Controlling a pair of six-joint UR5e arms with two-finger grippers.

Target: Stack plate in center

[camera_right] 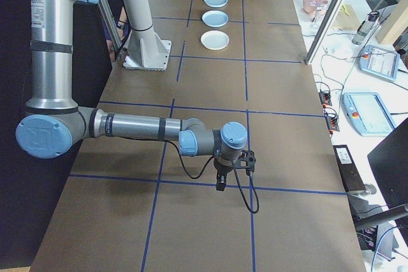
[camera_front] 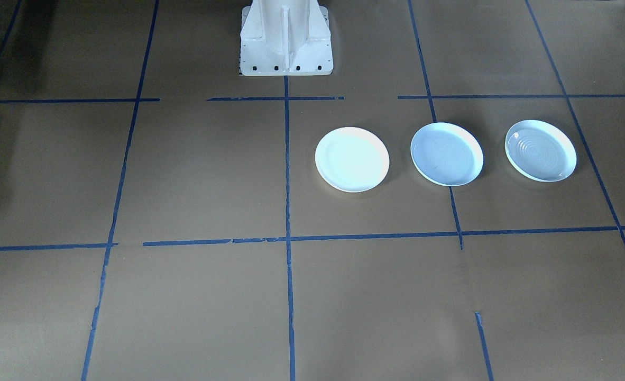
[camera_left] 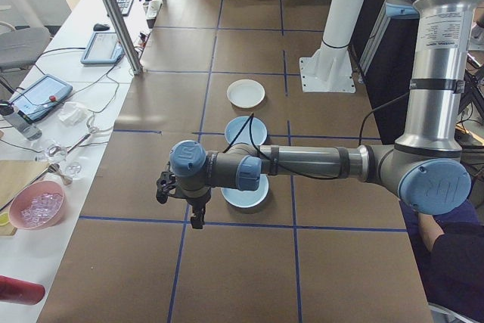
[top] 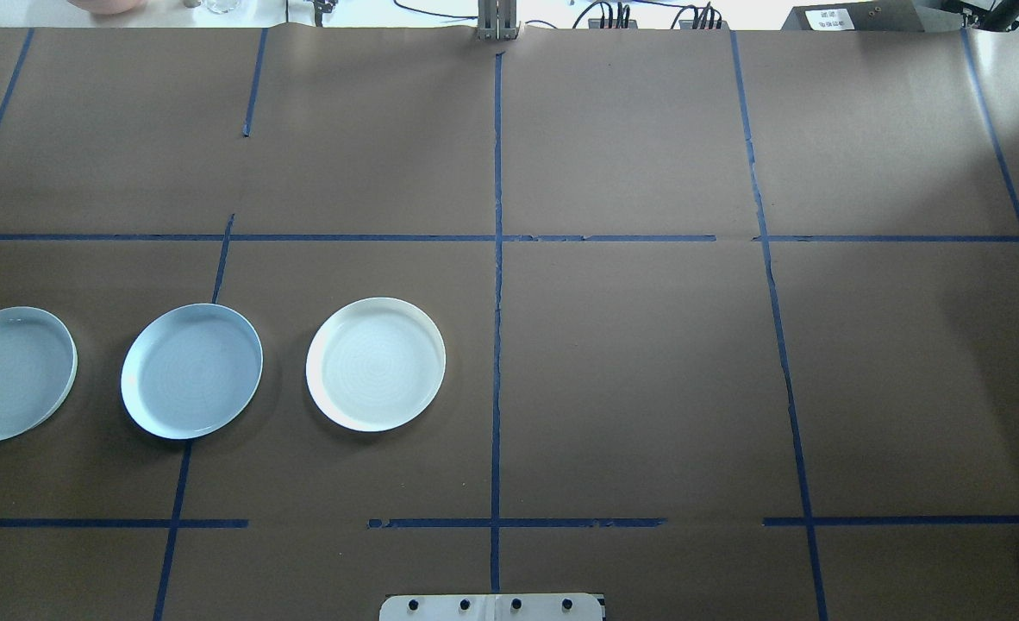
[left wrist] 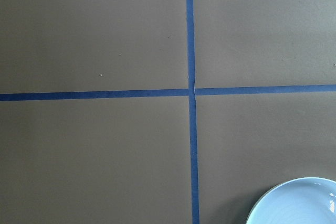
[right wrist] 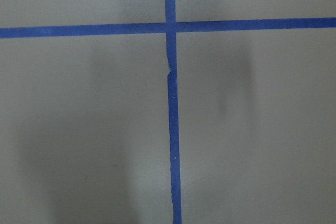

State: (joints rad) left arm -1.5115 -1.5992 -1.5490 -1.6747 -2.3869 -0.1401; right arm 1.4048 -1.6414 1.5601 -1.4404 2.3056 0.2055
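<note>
While unreadable, left claw (camera_left: pixel 198 221) touches nothing.

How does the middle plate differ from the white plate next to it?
The middle plate is pale blue-grey; the white plate is brighter, nearly pure white. The middle plate lies on a blue tape line; the white plate sits clear of the tape, nearer the table's centre line. Both are round, rimmed, upright, empty and similar in size.
</note>
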